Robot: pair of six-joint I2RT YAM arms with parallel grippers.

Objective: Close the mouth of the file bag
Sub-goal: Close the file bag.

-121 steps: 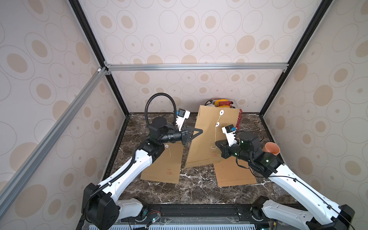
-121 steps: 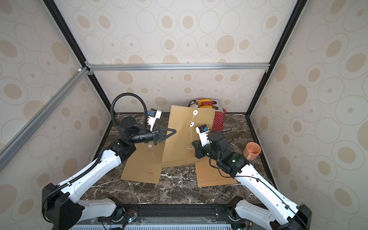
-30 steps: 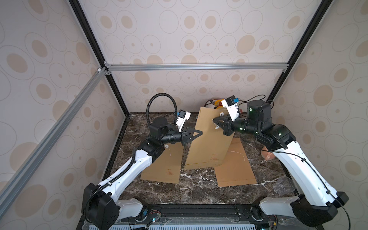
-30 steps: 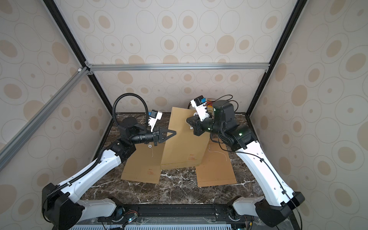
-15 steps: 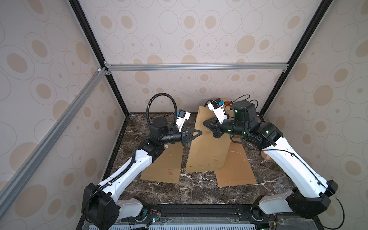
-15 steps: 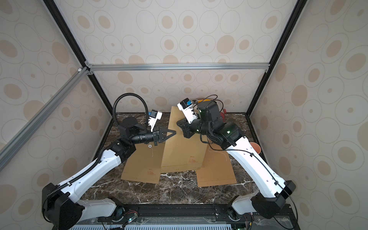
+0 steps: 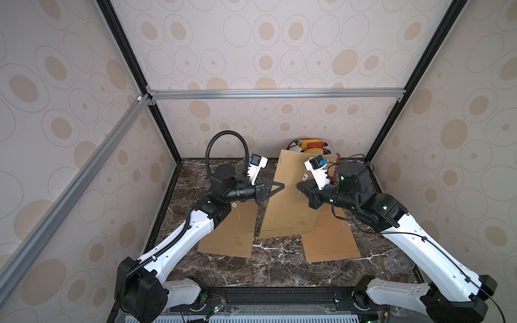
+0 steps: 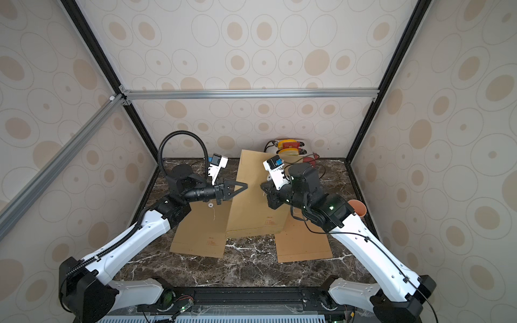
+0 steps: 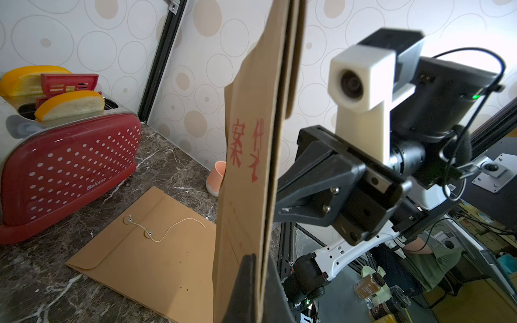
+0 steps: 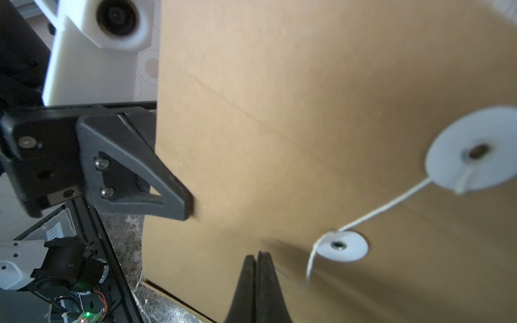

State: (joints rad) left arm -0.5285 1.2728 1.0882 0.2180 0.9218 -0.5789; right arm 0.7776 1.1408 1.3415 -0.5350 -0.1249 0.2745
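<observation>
A brown paper file bag (image 7: 291, 212) (image 8: 251, 207) is held upright above the marble table. My left gripper (image 7: 281, 185) (image 8: 244, 185) (image 9: 258, 268) is shut on the bag's left edge and holds it up. On the bag's (image 10: 279, 112) front face are two white discs, a large one (image 10: 472, 156) and a small one (image 10: 342, 246), joined by a white string (image 10: 386, 207). The string runs round the small disc and trails toward my right gripper (image 10: 256, 256) (image 7: 299, 186) (image 8: 263, 186). That gripper is shut on the string's thin end, just in front of the bag, opposite the left gripper.
Two more brown file bags lie flat, one left (image 7: 232, 229) and one right (image 7: 327, 237) of the held bag. A red toaster (image 9: 70, 167) with yellow slices sits at the back wall. An orange cup (image 8: 356, 208) and a clear cup (image 7: 397, 261) stand at the right.
My right arm has moved up in front of the bag, staying shut. The left gripper and the bag have held still.
</observation>
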